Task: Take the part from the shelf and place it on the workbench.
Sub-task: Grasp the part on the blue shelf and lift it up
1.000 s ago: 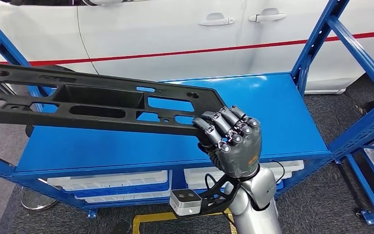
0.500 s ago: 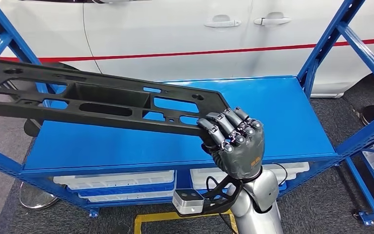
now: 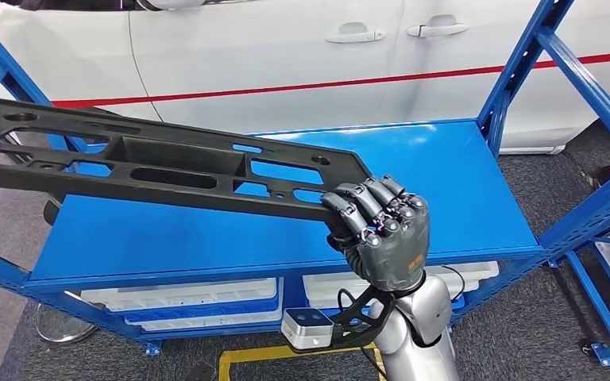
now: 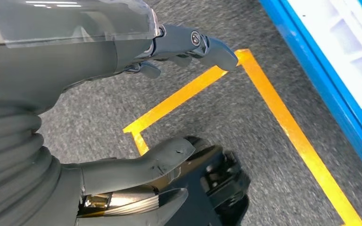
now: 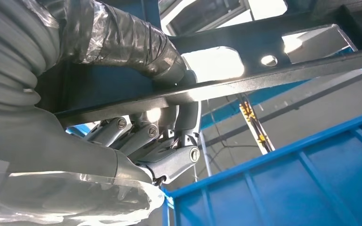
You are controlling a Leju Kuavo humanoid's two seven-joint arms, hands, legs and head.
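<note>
Nearest you, at 6 o'clock in the head view, your right hand [image 3: 381,234] has its fingers curled tight around the near end of the long black part [image 3: 159,167]; your left hand [image 4: 122,94] hangs above grey floor with fingers apart, holding nothing. The part runs out toward 9 o'clock, raised over the blue shelf [image 3: 461,198]. Beyond, at 12 o'clock, a white car [image 3: 286,55].

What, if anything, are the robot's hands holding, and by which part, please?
The right hand grips the long black part by its near end; the left hand holds nothing.
</note>
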